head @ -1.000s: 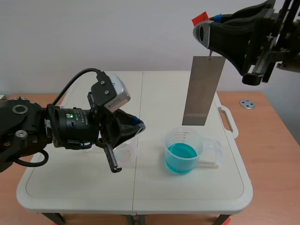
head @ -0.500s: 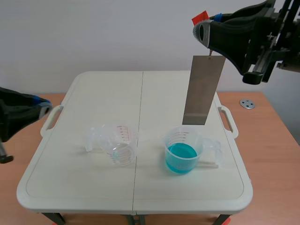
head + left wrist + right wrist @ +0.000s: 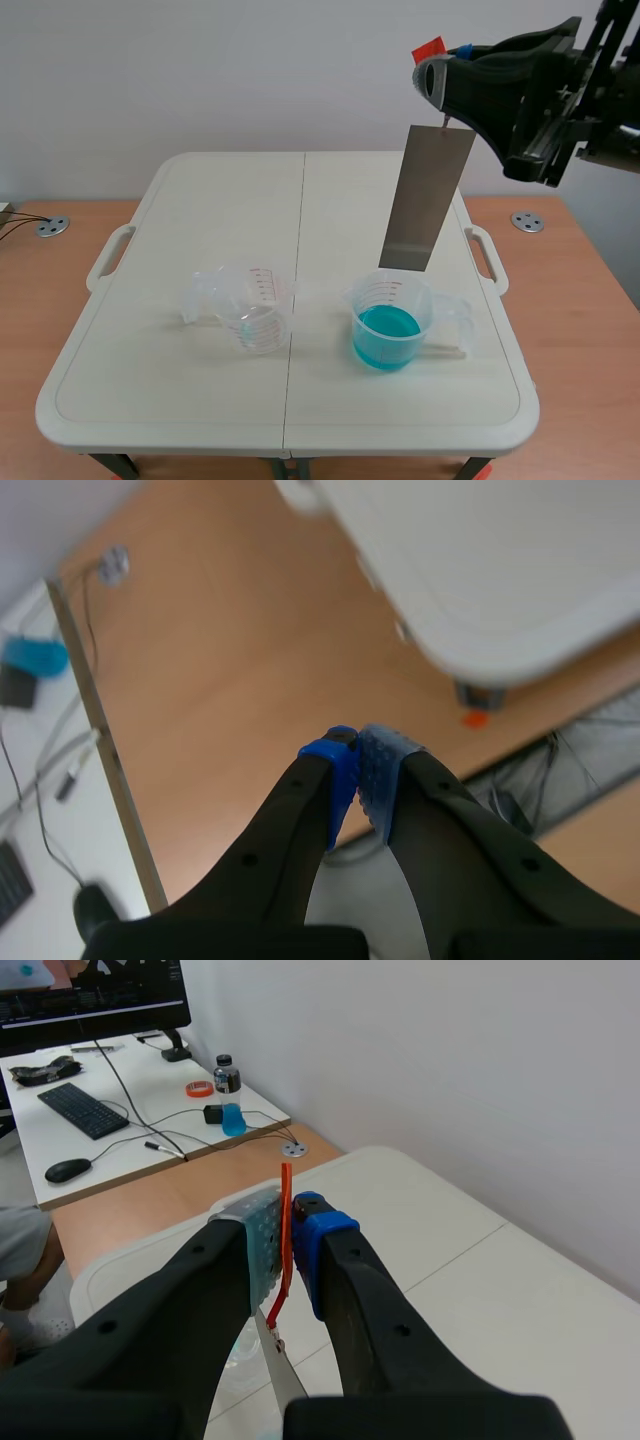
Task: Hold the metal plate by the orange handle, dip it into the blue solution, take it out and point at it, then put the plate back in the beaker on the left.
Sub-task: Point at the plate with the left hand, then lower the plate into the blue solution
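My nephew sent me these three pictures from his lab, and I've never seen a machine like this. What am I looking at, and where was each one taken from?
This is a robot with two black arms, each ending in a two-fingered gripper. The wide picture is taken from between the arms, looking across a white table. On the table stand an empty clear beaker and a beaker of blue solution. The other two pictures come from cameras on the wrists, each looking past that arm's own fingers. The right gripper is shut on a thin orange handle. A metal plate hangs from the handle above the blue beaker, clear of the liquid. The left gripper is shut on nothing, off to the side of the table. That arm does not show in the wide picture.
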Robot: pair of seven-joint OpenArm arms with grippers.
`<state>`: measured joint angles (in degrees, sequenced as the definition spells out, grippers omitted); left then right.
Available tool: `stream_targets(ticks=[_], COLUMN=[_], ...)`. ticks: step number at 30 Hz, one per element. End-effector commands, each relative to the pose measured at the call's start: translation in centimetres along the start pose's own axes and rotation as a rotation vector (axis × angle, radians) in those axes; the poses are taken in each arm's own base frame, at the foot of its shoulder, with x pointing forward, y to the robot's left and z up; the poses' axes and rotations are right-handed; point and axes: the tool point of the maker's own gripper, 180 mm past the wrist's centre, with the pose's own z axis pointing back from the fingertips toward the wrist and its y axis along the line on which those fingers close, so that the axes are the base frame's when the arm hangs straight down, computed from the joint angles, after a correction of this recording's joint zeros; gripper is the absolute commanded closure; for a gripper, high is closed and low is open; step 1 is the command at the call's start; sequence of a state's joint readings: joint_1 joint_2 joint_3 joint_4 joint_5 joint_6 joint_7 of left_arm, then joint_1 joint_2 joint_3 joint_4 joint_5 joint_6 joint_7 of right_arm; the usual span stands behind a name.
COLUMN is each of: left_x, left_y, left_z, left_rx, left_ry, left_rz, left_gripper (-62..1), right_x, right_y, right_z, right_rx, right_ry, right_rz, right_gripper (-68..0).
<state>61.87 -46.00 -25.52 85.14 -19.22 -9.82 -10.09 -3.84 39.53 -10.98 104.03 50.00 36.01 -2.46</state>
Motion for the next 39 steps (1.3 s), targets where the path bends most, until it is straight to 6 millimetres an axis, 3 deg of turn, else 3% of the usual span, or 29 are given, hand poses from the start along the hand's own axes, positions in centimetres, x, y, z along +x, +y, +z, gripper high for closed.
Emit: stream_targets(ticks=[1,7,13,18,25,32,39], left_x=[-1.1,-6.5,-10.1,-11.5,-13.2,-14.2,-14.9], left_y=[-0.6,-3.2,-8.8,-13.9,-18.8,-21.6,-22.5], left_z=[0.4,2.3,3.6,4.6,4.4,3.7,2.8], left_rx=[0.003,-0.03,-0.166,-0.246,-0.285,-0.323,-0.341], left_ry=[0.016,0.155,0.255,0.298,0.338,0.362,0.376], left_rz=[0.033,0.101,0.154,0.221,0.299,0.327,0.331], left_gripper=[-3.2,-3.2,-3.2,-3.2,-3.2,-3.2,-3.2], right_x=[1.0,0.1,-1.4,-2.9,-5.3,-8.1,-11.3], right_y=[-0.4,-0.7,-0.7,-0.9,-0.8,-0.9,-0.8], right_z=[0.0,0.1,-0.2,-0.6,-1.4,-1.9,-2.4], right_rx=[-0.009,-0.009,-0.007,-0.009,0.003,-0.008,-0.011], right_ry=[-0.038,-0.035,-0.02,-0.002,0.034,0.075,0.126], right_rz=[0.005,-0.027,-0.072,-0.118,-0.163,-0.231,-0.313], right_gripper=[-1.1,-1.1,-1.1,-1.1,-1.1,-1.1,-1.1])
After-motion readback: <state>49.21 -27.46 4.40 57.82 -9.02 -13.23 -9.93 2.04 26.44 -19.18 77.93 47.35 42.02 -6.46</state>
